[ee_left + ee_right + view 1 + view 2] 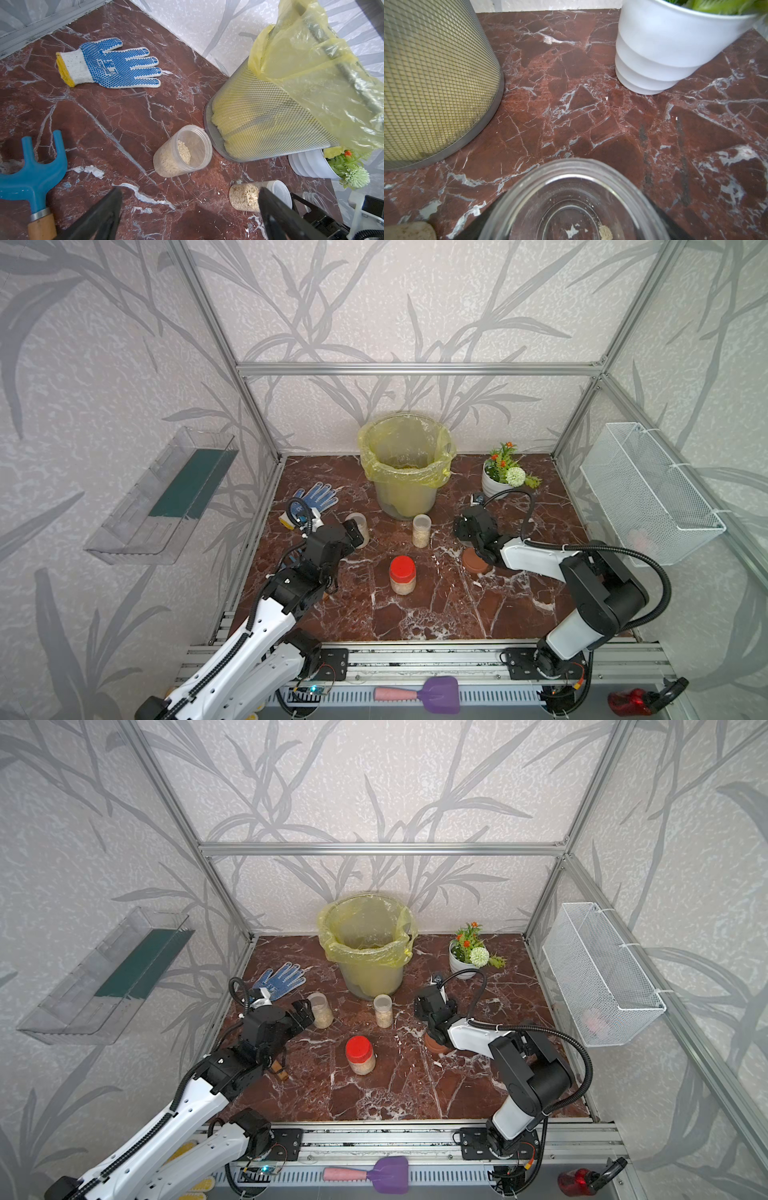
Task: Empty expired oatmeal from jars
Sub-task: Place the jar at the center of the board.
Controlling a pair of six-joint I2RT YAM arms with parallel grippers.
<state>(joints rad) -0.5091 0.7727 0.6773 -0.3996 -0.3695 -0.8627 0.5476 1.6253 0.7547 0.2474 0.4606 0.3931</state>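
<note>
**Guarding against a spill short of the bin**

Your right claw [468,533] sits low on the pot side of the bin [405,497], with the empty jar [571,180] between its jaws. Only a crumb is left inside. You cannot tell from these views whether the jaws pinch the glass or merely flank it, nor whether the jar's base is down on the table. If you pull away while one finger drags, I expect the jar to tip and roll toward the pot [664,52] behind it.

Your left claw [190,193] is spread wide around nothing, aimed at the open jar [182,151], which stands just in front of the bin on its glove side. That jar has no lid and is about half full of oatmeal [166,164]. This looks like the main risk: a finger that bumps the wall instead of straddling it would likely topple the jar and spill flakes on the table.

The slim jar [245,196], lid on, stands near the bin's front, close to your left claw's inner finger. A wide swing could clip it.

The red-lid jar [402,574] stands well in front of the bin, and the brown lid [473,563] lies under your right arm.

At the bin, the loose bag [311,52] droops over the rim. A low pour could snag it or drop oatmeal outside.
</note>
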